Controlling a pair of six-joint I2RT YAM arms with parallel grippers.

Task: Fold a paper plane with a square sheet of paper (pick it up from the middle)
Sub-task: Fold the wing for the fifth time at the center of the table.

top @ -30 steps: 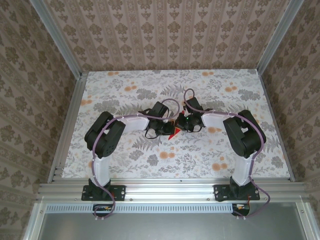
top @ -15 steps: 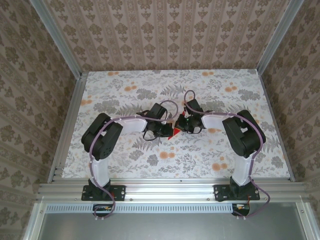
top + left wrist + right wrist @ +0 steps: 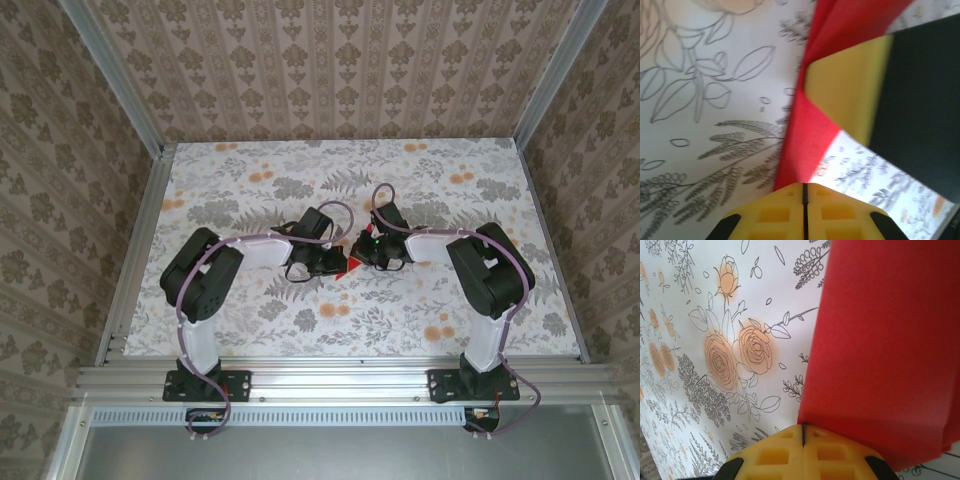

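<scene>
**Two grippers, one red paper between them**

There is one red paper [image 3: 349, 266], two arms and two grippers. It is the only red item on the floral table [image 3: 250, 180]. From above it sits near the table's middle, in the narrow gap where the left gripper [image 3: 338, 264] and the right gripper [image 3: 362, 256] meet tip to tip. Only a small red wedge shows between the black gripper bodies, too small to tell where its point aims.

In the left wrist view, the left gripper [image 3: 804, 192] has its two yellow pads pressed together along a thin seam. The red paper [image 3: 805, 135] runs into that seam as a narrow band. Its long axis climbs steeply from the pads toward the top right of the picture. There one yellow finger [image 3: 845, 85] of the other gripper lies against the band.

In the right wrist view, the right gripper [image 3: 803, 435] also has its two pads closed, clamped on the lower left corner of the red paper [image 3: 885, 350]. Here the paper is a broad flat face filling the right side. Its left edge rises from the pads, leaning slightly right. At the lower right corner stacked edges show more than one layer.

Whether the paper touches the table cannot be told.
</scene>
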